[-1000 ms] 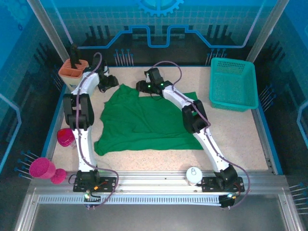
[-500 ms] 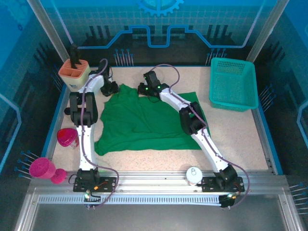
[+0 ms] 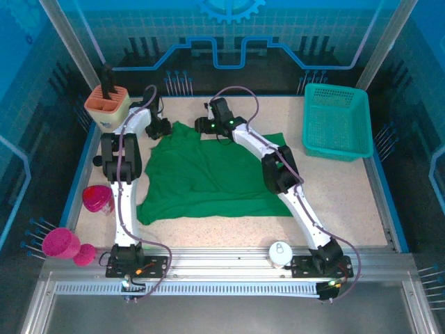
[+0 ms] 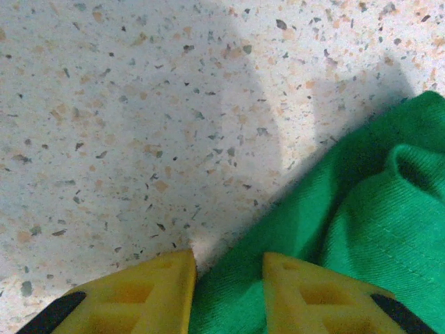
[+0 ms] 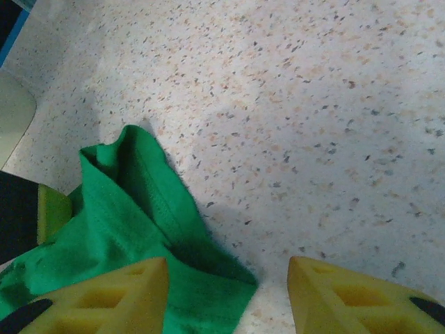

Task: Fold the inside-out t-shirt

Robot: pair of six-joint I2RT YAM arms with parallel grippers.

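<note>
The inside-out t-shirt point(image 3: 208, 174) lies spread out in plain green across the middle of the table. My left gripper point(image 3: 162, 129) is down at its far left corner. In the left wrist view the yellow fingers point(image 4: 153, 292) stand apart, and the shirt point(image 4: 375, 209) lies flat across the gap of the left gripper point(image 4: 228, 261). My right gripper point(image 3: 206, 125) is at the far edge, near the middle. It is open point(image 5: 228, 268), with a corner of the shirt point(image 5: 132, 209) reaching in from the left finger and bare table by the right finger.
A teal mesh basket point(image 3: 337, 122) stands at the far right. A tan holder with a black tool point(image 3: 108, 103) sits at the far left, close to the left arm. A pink cup point(image 3: 96, 198) and a white round object point(image 3: 279, 252) lie near the front.
The left gripper came down onto the shirt's far left corner, then stayed. The right gripper shifted only slightly along the far edge.
</note>
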